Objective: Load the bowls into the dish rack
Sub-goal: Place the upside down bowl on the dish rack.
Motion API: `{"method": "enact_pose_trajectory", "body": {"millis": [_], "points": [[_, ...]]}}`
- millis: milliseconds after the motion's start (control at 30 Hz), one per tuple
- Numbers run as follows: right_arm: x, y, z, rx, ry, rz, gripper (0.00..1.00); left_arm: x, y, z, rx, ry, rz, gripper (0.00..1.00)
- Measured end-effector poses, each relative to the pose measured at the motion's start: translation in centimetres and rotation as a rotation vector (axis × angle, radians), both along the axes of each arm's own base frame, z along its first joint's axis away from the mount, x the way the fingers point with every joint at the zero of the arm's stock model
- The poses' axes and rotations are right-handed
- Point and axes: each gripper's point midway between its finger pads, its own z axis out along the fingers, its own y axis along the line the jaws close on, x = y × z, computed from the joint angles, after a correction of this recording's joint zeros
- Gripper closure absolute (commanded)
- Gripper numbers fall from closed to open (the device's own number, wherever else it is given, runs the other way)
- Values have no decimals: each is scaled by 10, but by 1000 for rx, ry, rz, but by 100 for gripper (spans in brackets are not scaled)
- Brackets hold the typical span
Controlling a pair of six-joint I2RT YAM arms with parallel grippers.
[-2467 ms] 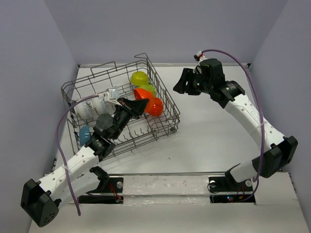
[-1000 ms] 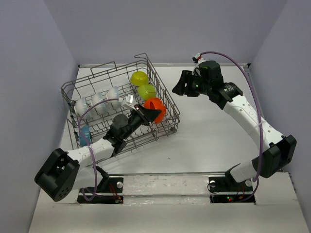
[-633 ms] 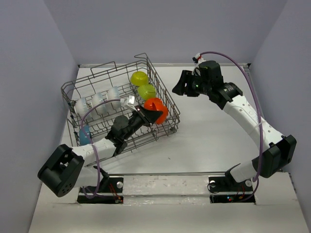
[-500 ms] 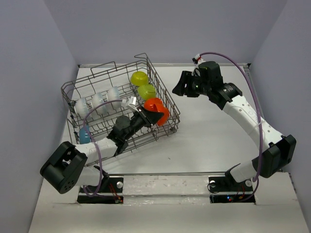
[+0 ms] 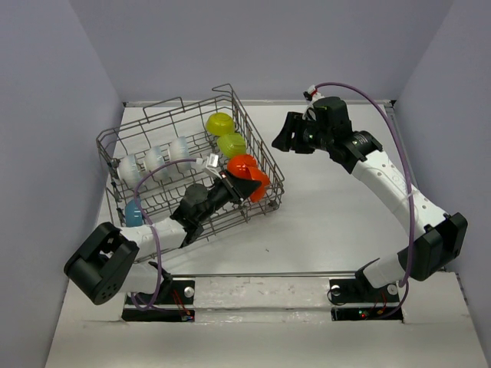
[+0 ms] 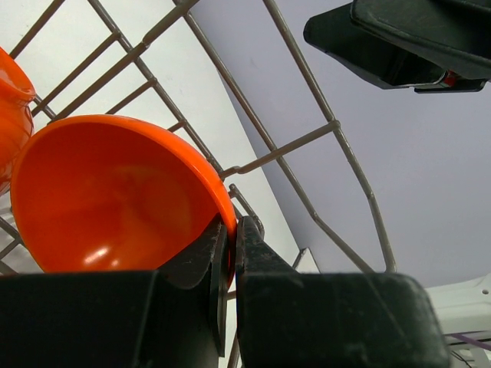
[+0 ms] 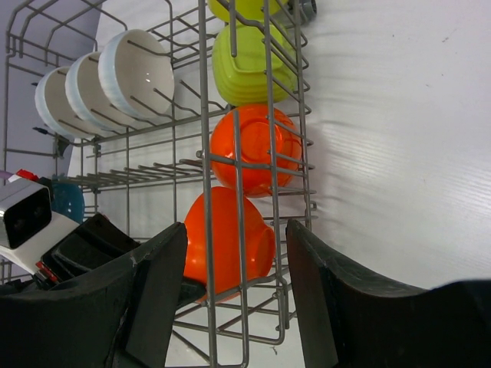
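Rack check, left to right. The dish rack point(image 5: 165, 201) sits on the left half of the table point(image 5: 337, 222), skewed to its edges.

- Near-left corner of the rack: one blue bowl point(image 5: 134, 213) standing on edge.
- Far-left row: three white bowls point(image 7: 142, 73), on edge between the tines, close together.
- My left gripper point(image 6: 230, 238) reaches into the near-right corner of the rack. Its fingers are pinched on the rim of an orange bowl point(image 6: 107, 192), one inside and one outside. That bowl is tilted, and I cannot tell whether it rests on the wires.
- Just beyond it along the right wall: a second orange bowl point(image 7: 253, 149), then two yellow-green bowls point(image 5: 232, 144).
- My right gripper point(image 5: 285, 132) hangs outside the rack's right wall with its fingers spread apart, holding nothing.
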Motion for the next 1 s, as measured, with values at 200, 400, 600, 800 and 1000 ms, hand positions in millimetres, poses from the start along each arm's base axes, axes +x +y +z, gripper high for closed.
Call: {"method": "enact_pose_trajectory", "body": {"millis": [200, 400, 600, 800, 1000], "points": [[1, 0, -2, -3, 5, 0, 40, -2, -1, -2, 6, 6, -10, 100], [1, 0, -2, -3, 5, 0, 40, -3, -2, -3, 9, 9, -19, 100], [1, 1, -3, -3, 7, 2, 40, -3, -2, -4, 10, 11, -20, 100], [-2, 4, -5, 5, 17, 24, 40, -2, -2, -8, 18, 20, -21, 100], [-9, 11, -4, 13, 19, 70, 43, -2, -3, -11, 22, 25, -22, 100]]}}
